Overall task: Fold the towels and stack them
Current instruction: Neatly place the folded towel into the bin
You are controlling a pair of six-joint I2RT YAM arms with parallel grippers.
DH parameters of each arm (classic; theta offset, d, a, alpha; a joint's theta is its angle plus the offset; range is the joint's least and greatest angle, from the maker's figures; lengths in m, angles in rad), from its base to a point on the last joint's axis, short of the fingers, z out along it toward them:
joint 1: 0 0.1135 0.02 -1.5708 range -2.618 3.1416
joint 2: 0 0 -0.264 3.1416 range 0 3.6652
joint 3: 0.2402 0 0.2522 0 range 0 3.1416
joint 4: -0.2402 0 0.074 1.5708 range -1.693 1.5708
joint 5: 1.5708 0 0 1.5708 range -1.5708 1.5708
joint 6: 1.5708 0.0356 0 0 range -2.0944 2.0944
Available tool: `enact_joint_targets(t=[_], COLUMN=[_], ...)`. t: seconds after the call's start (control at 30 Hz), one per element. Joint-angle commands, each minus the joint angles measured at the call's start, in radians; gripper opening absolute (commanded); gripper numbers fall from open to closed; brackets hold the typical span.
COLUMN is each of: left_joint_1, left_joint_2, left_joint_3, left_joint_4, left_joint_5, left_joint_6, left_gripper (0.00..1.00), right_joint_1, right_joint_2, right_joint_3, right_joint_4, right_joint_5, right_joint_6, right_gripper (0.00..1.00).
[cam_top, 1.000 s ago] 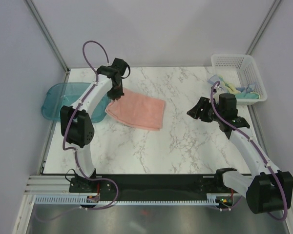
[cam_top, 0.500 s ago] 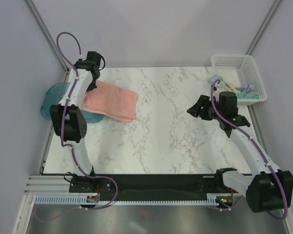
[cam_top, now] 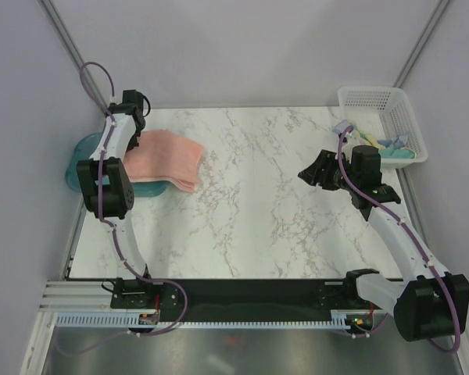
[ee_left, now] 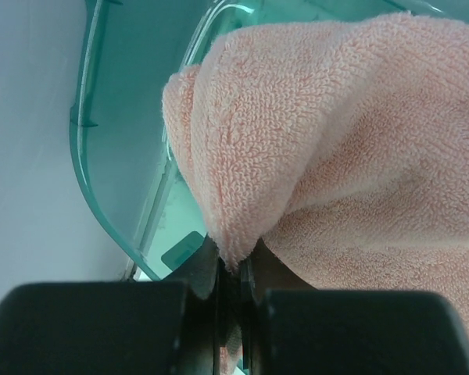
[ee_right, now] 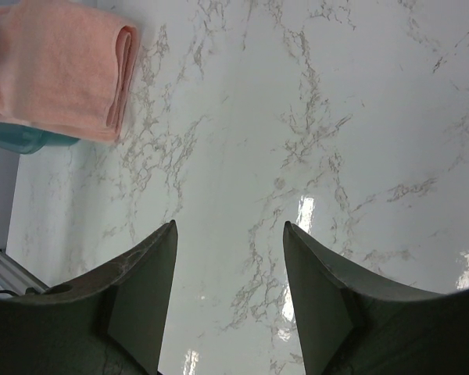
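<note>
A folded salmon-pink towel (cam_top: 168, 160) lies at the table's far left, its left part over the teal tray (cam_top: 76, 160). My left gripper (cam_top: 134, 129) is shut on that towel's corner. In the left wrist view the terry corner (ee_left: 242, 226) is pinched between the black jaws of this gripper (ee_left: 233, 269), above the tray's rim (ee_left: 90, 164). A pale yellow towel with teal patches (cam_top: 369, 141) and a light blue towel (cam_top: 397, 145) sit bunched in the white basket (cam_top: 375, 95). My right gripper (cam_top: 313, 173) hangs open over bare marble, fingers (ee_right: 144, 273) wide apart with nothing between them.
The basket stands at the back right corner. Grey walls close in the table on the left, back and right. The pink towel (ee_right: 62, 66) and a sliver of the tray (ee_right: 19, 139) show far off in the right wrist view.
My left gripper has pulled the pink towel leftwards and back, from the table's left-middle onto the tray. The right arm has stayed put, still open.
</note>
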Motion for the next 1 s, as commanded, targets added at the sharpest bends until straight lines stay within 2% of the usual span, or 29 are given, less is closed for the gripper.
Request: enact_joint_targets(t=[0.0,0.17,0.3,0.53,0.73,0.83,0.87,0.97], left_joint_1=[0.037,0.103,0.151,0.158,0.166,0.166,0.165,0.169], left_joint_2=[-0.006,0.005,0.037,0.137,0.198,0.192,0.193,0.192], left_joint_3=[0.021,0.003,0.024,0.083,0.23,0.265,0.271,0.262], left_joint_4=[0.05,0.065,0.073,0.06,0.042,0.043,0.045,0.043], left_joint_5=[-0.079,-0.082,-0.028,-0.036,-0.064,-0.094,-0.126,-0.139], left_joint_6=[0.053,0.037,0.032,0.046,0.04,0.038,0.038,0.034], left_gripper=[0.02,0.02,0.02,0.02,0.06,0.15,0.25,0.41], right_joint_1=[-0.002,-0.003,0.0,0.001,0.001,0.001,0.0,0.001], right_joint_2=[0.001,-0.001,-0.001,-0.001,0.013,0.021,0.022,0.026], right_joint_3=[0.007,0.015,0.015,-0.001,0.007,0.007,0.009,0.018], right_joint_4=[0.044,0.039,0.033,0.033,0.034,0.031,0.031,0.028], right_joint_5=[-0.019,-0.009,0.001,0.017,0.014,0.021,0.023,0.031], right_joint_6=[-0.01,-0.009,-0.018,-0.02,-0.02,-0.02,-0.02,-0.021], right_gripper=[0.64,0.64,0.65,0.64,0.65,0.65,0.65,0.65])
